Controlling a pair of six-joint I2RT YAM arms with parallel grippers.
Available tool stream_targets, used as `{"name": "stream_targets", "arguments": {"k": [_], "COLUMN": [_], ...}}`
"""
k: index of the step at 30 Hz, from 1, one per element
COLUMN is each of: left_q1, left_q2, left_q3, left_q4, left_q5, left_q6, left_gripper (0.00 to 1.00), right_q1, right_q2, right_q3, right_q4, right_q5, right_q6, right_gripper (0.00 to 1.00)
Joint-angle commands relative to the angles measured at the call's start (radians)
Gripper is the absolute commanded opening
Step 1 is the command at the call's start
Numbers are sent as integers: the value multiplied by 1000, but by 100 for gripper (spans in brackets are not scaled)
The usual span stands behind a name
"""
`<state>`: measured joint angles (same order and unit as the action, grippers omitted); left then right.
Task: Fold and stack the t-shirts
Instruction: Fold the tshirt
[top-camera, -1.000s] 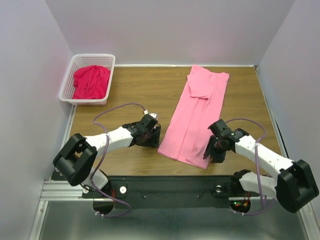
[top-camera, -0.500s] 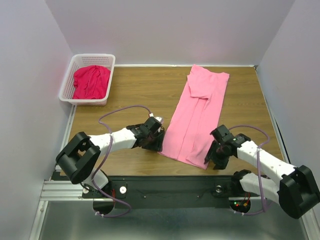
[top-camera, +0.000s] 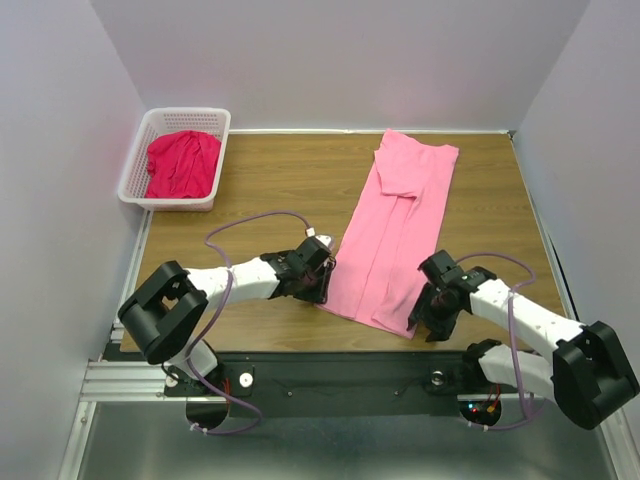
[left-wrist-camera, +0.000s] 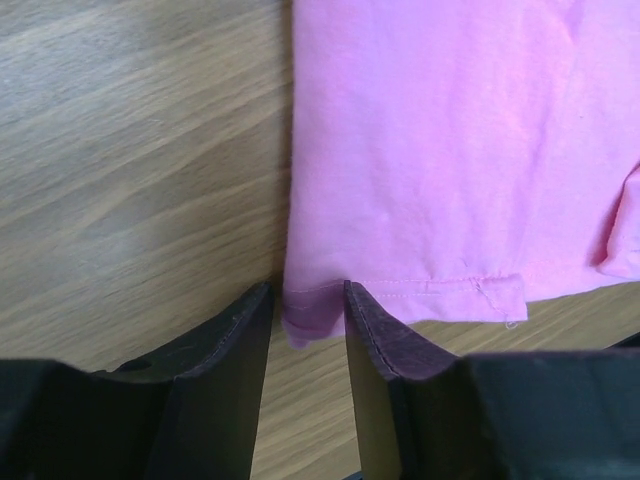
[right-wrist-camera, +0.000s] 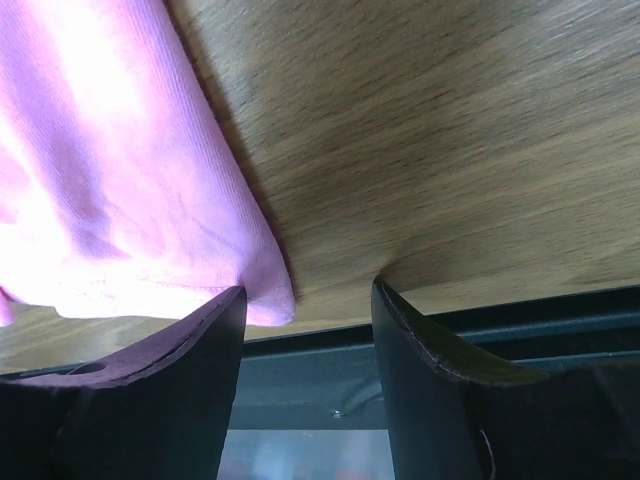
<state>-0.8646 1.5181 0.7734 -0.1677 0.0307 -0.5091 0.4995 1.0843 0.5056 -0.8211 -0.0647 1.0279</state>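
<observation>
pink tee (top-camera: 390, 235): folded long, flat on table (top-camera: 250, 190) | red tee (top-camera: 182, 165): in basket (top-camera: 133, 170), far left | left claw (left-wrist-camera: 307, 300): narrow gap, astride pink tee's near left corner | right claw (right-wrist-camera: 308, 300): wide, at its near right corner

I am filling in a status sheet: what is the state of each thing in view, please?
Pink tee: folded into a long strip, lying flat.
Red tee: crumpled, in the basket.
Basket: upright, holding the red tee.
Left end effector: open, jaws astride the pink tee's near hem corner.
Right end effector: open, at the tee's other near corner.
</observation>
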Motion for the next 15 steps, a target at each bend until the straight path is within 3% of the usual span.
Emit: {"name": "stream_targets", "arguments": {"k": [1, 15], "left_q1": [-27, -34], "left_q2": [50, 67], "left_q3": [-8, 3], "left_q4": [-55, -64], "left_q5": [-17, -23], "left_q6": [-14, -5], "left_gripper": [44, 31], "right_q1": [13, 116], "right_q2": [46, 112], "right_q3": [-2, 65], "right_q4": [20, 56], "right_q5": [-3, 45], "right_q6": [9, 130], "right_gripper": [59, 56]}}
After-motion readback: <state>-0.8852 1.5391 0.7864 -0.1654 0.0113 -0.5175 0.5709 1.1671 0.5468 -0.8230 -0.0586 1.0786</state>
